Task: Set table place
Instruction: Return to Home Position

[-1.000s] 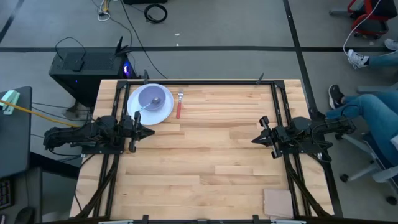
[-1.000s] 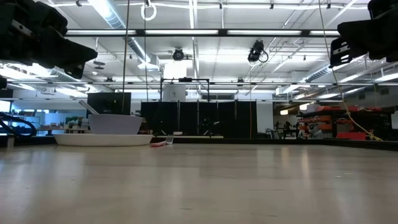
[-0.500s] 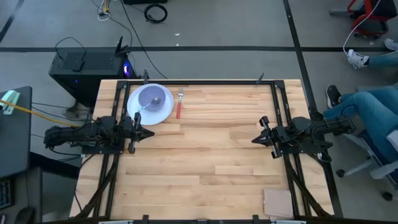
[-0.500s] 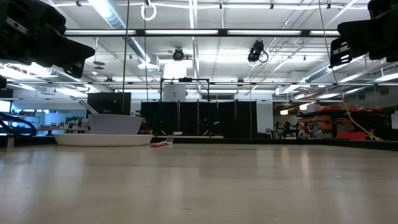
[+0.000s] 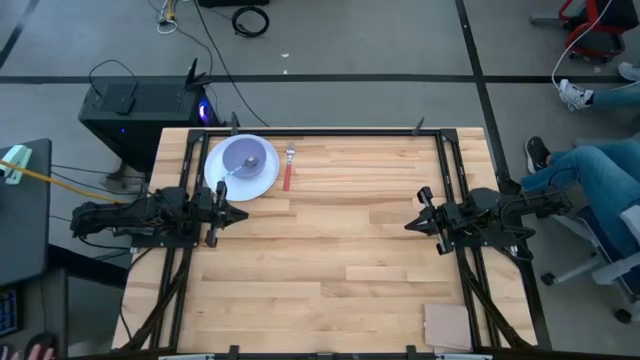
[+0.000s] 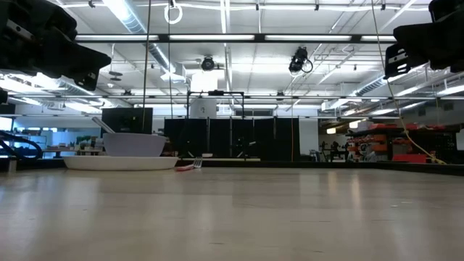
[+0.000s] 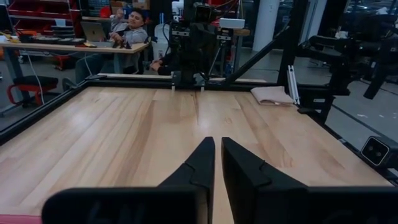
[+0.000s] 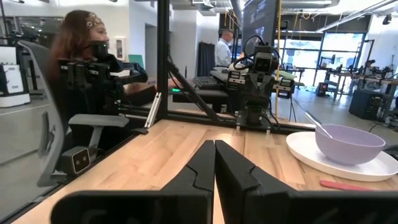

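The white plate (image 5: 242,168) lies on the table (image 5: 330,250) at the far left, with the lavender-blue bowl (image 5: 246,156) on it and the silver spoon (image 5: 228,175) leaning in the bowl. The red-handled fork (image 5: 288,170) lies just right of the plate. The plate, bowl and fork also show in the right wrist view (image 8: 339,163). My left gripper (image 5: 240,213) is shut and empty at the table's left side, near of the plate. My right gripper (image 5: 409,225) is shut and empty at the right side.
A tan square pad (image 5: 447,326) lies at the table's near right corner. Black rails (image 5: 452,190) run along both sides. A person sits beyond the right edge (image 5: 590,180). Bare wood lies between the two grippers.
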You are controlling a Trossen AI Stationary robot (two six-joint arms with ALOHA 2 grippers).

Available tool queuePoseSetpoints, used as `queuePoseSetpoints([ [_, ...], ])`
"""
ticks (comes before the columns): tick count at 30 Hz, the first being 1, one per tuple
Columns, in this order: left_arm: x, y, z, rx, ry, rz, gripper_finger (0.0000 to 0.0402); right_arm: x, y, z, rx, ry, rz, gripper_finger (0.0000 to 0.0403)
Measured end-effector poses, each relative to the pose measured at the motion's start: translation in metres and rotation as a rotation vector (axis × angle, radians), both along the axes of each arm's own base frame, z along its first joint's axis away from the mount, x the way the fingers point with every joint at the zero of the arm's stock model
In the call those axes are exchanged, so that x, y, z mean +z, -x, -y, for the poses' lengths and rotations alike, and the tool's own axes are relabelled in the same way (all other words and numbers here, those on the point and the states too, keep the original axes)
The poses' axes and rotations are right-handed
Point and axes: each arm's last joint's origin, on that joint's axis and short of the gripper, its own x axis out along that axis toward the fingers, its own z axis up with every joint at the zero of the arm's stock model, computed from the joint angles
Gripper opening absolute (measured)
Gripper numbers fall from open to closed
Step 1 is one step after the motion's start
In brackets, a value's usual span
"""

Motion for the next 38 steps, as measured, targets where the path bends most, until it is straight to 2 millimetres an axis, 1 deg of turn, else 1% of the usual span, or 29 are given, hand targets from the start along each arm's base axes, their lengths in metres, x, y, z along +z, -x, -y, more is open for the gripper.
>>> queuePoseSetpoints([
  [7,0.0001,0.0,0.0,0.0,0.001,0.001,0.0028,0.0,0.0,0.0,0.0,0.0,0.0,0.0018],
  [19,0.0002,0.0,0.0,0.001,0.0,0.002,0.004,0.0,0.0,0.0,0.001,0.0,0.0,0.002],
  [30,0.0002,0.0,0.0,0.001,0.0,0.002,0.0028,0.0,0.0,0.0,0.0,0.0,0.0,0.002],
  [38,0.0002,0.0,0.0,0.001,0.0,0.002,0.0038,0.0,0.0,0.0,0.001,0.0,0.0,0.002],
])
